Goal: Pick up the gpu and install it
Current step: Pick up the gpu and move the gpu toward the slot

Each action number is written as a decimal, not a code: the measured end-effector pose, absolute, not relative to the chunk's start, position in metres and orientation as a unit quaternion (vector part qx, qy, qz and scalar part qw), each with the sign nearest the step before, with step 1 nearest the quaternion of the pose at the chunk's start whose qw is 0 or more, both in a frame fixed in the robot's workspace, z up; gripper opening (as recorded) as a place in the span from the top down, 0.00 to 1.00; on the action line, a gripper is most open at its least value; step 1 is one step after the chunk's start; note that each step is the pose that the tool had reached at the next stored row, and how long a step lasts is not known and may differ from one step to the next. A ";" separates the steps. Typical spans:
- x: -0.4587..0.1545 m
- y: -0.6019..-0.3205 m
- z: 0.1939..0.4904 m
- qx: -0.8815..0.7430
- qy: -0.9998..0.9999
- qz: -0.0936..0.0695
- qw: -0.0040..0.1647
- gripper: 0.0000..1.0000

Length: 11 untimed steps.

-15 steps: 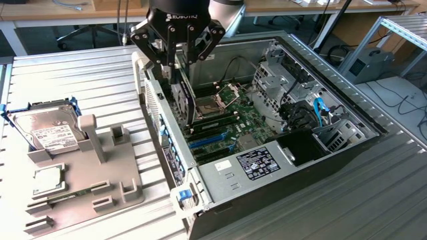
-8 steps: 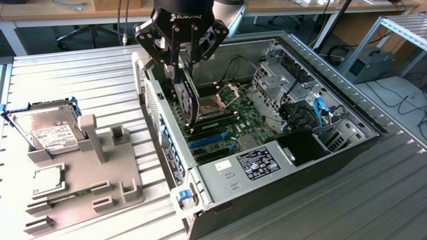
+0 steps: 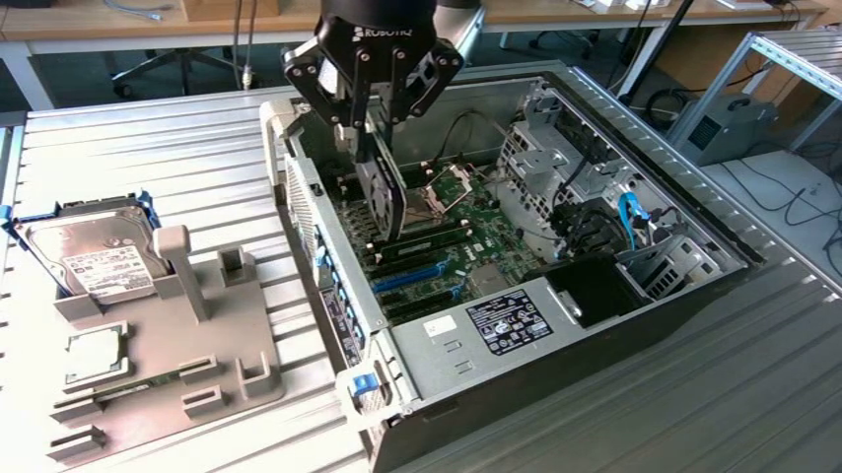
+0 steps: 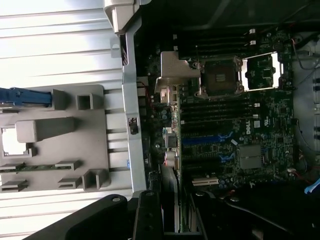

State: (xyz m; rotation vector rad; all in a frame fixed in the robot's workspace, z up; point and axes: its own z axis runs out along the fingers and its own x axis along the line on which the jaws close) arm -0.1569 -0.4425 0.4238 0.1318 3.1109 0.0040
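Table (image 3: pixel 158 148) of ribbed metal carries, on the exterior view's left, a grey plastic holder (image 3: pixel 172 374) with a silver, white-labelled hard drive (image 3: pixel 86 256) propped in it. Right of that, the arm reaches straight down over the open black computer case (image 3: pixel 658 168). Its black claw (image 3: pixel 375 133) is narrowed on the top edge of the thin black gpu card (image 3: pixel 385 192), which hangs on edge over the green motherboard (image 3: pixel 487 236).

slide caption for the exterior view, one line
Robot's tool holds the gpu upright over the motherboard in the open computer case; hard drive rests on a grey holder at the exterior view's left.
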 end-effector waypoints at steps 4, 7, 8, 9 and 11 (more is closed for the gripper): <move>-0.146 -0.440 0.423 0.042 0.999 0.001 0.014 0.73; -0.144 -0.440 0.423 0.042 0.999 0.001 0.014 0.73; -0.143 -0.440 0.423 0.042 0.999 0.001 0.014 0.73; -0.143 -0.440 0.423 0.042 0.999 0.001 0.014 0.73; -0.141 -0.439 0.423 0.042 0.999 0.001 0.014 0.73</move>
